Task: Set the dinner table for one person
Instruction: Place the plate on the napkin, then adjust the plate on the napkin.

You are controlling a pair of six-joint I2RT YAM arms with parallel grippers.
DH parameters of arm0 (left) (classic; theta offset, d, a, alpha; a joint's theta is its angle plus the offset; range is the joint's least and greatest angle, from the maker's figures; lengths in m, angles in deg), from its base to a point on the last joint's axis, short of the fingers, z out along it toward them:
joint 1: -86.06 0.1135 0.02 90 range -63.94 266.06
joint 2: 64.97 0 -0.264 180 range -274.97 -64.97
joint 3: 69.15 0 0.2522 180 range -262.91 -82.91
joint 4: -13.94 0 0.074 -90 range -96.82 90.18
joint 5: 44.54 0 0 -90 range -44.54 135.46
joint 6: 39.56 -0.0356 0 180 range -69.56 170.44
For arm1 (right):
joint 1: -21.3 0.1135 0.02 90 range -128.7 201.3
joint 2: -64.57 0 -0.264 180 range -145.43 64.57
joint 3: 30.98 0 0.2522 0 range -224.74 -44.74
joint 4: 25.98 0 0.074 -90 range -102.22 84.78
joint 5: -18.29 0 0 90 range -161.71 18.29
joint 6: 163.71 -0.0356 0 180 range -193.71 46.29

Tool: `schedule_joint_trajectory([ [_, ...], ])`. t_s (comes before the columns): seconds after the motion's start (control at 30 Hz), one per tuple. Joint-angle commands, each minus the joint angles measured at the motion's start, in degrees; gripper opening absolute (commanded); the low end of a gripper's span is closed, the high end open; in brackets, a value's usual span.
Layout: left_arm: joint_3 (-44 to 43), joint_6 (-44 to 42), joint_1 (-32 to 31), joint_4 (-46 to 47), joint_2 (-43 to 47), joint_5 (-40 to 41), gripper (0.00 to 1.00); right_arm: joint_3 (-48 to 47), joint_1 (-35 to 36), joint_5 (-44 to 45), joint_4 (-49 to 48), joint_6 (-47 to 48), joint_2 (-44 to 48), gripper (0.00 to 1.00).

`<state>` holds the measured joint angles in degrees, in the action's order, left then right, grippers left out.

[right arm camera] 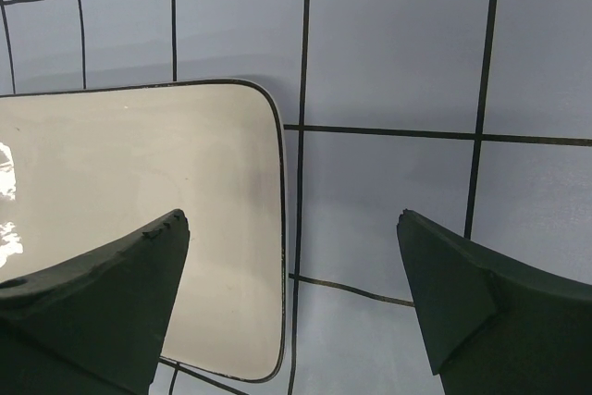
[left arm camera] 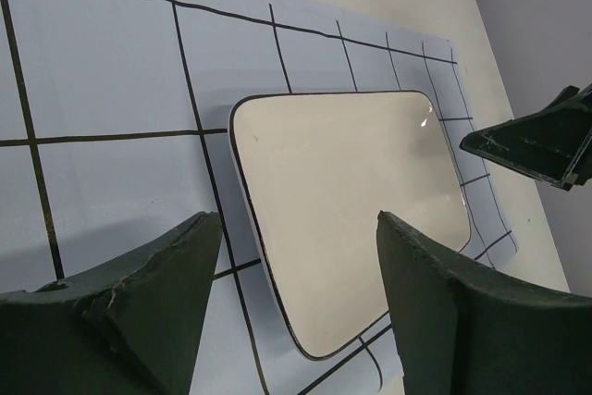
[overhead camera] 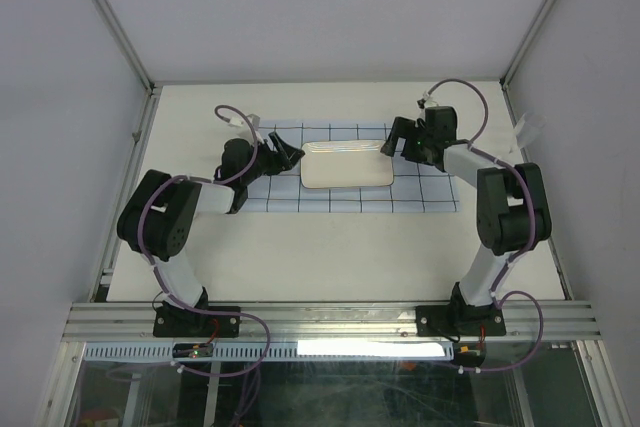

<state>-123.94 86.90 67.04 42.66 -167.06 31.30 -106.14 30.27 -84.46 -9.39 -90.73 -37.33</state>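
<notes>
The dinner table (overhead camera: 300, 257) carries cloth (overhead camera: 420, 197), plate (overhead camera: 347, 165); left tool (overhead camera: 290, 150), right tool (overhead camera: 398, 144) agape; fingers (left arm camera: 139, 321) cropped.

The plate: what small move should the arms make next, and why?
Probably draw the left end effector back from the plate. The plate lies flat on the grid cloth, this end effector and the right end effector both stand open and empty at its short ends, and no cutlery is in view.

A white rectangular plate (overhead camera: 347, 165) lies on a pale-blue gridded cloth (overhead camera: 425, 193).
</notes>
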Motion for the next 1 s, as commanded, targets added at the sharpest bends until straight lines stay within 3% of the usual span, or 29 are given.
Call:
schedule_joint_trajectory([
  [0.0, -1.70, 0.31, 0.38, 3.75, -0.71, -1.66, 0.70, -2.57, 0.47, -0.88, -2.47, -0.13, -0.21, 0.97],
  [0.97, 0.30, 4.47, -0.03, 10.70, -5.69, -3.69, 0.68, -2.18, 0.61, -1.57, -2.73, 0.21, -1.54, 0.97],
])
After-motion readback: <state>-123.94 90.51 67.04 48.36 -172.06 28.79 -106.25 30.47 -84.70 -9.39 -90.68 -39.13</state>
